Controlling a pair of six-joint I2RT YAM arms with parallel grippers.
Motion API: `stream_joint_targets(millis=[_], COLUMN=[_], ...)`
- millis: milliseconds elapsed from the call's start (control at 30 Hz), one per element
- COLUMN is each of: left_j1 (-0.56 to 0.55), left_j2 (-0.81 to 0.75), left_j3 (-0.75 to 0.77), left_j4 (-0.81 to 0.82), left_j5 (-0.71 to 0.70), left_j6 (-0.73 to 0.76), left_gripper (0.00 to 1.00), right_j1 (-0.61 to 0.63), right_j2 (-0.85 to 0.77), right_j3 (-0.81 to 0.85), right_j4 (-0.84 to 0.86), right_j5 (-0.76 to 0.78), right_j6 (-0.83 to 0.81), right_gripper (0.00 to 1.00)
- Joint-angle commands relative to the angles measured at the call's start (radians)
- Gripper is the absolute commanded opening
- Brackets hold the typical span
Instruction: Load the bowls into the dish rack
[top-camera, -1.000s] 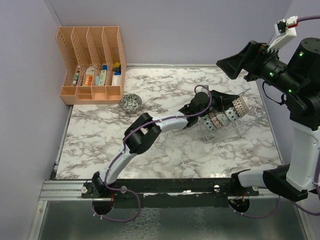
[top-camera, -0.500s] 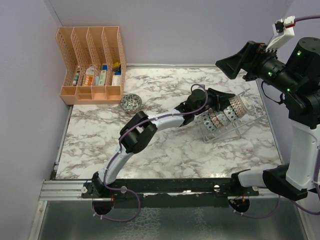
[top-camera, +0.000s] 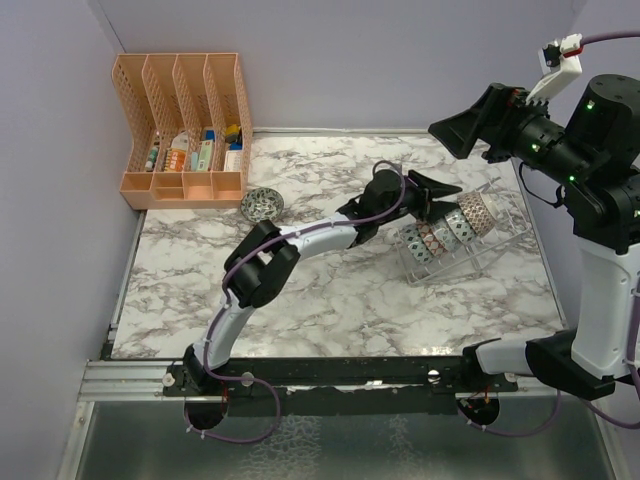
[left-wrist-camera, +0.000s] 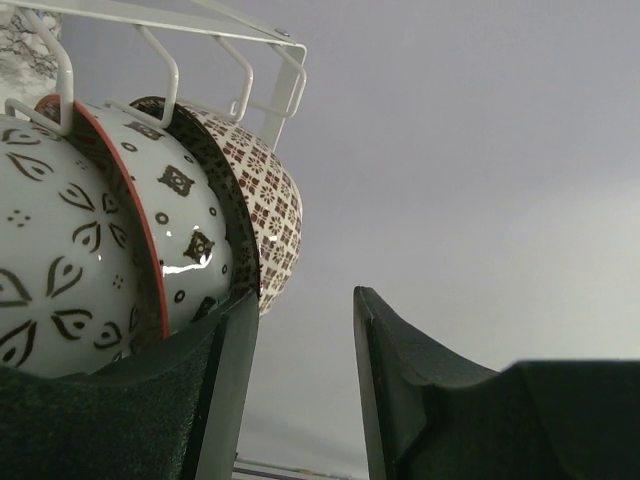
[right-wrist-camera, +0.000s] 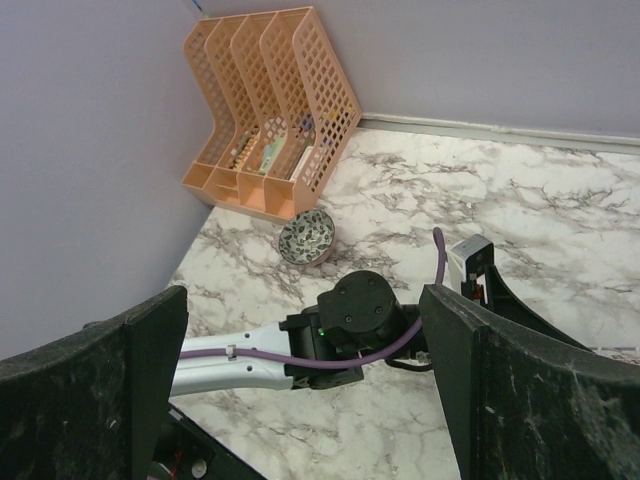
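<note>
Most bowls (top-camera: 445, 232) stand in the dish rack (top-camera: 503, 222) at right, where we hold our left gripper (top-camera: 440, 190) beside them, jaws apart and empty. One loose bowl (top-camera: 262, 205) waits by the organizer (top-camera: 185, 130); our right gripper (right-wrist-camera: 300, 320) hangs raised, jaws wide.

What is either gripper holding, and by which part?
Nothing. Left gripper is open and empty beside the patterned ceramic bowls in the clear wire dish rack; right gripper open, empty, raised.
</note>
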Motion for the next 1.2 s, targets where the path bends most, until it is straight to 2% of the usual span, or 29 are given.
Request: stream_joint_targets(millis=[0,133,167,367,500,633,733,867,1000,1167], left_j1=[0.010,0.023,0.034,0.071,0.132,0.227,0.287,0.322,0.325,0.335], left_j2=[-0.101,-0.151,-0.203,-0.323,-0.428,-0.522,-0.574,-0.579,-0.550,-0.447], left_j3=[-0.036,-0.094,-0.176,-0.317,-0.347,-0.345,-0.323,-0.287,-0.315,-0.347], left_j4=[-0.022,-0.042,-0.029,-0.061,-0.220,-0.471,-0.685,-0.895,-0.958,-0.928], left_j5=[0.039,0.045,0.039,0.021,-0.010,-0.064,-0.175,-0.447,-0.686,-0.832], left_j6=[0.061,0.094,0.110,0.196,0.378,0.653,0.898,1.202,1.430,1.612], left_gripper=[0.46,0.48,0.49,0.51,0.52,0.57,0.57,0.56,0.56,0.56], right_j1=[-0.007,-0.007,-0.007,-0.007,-0.007,-0.007,-0.007,-0.007,-0.007,-0.007], right_j2=[-0.023,-0.029,-0.031,-0.043,-0.030,-0.025,-0.032,-0.030,-0.021,0.016], right_j3=[-0.008,-0.010,-0.016,-0.028,0.007,0.014,-0.002,-0.011,-0.007,0.044], right_j4=[0.038,0.043,0.048,0.061,0.053,0.055,0.067,0.072,0.078,0.057], right_j5=[-0.019,-0.031,-0.050,-0.069,-0.086,-0.122,-0.145,-0.183,-0.215,-0.235], right_j6=[0.003,0.004,0.007,0.006,-0.001,0.006,0.006,0.000,-0.003,-0.016], right_gripper=[0.99,0.99,0.99,0.99,0.99,0.99,0.99,0.99,0.99,0.99])
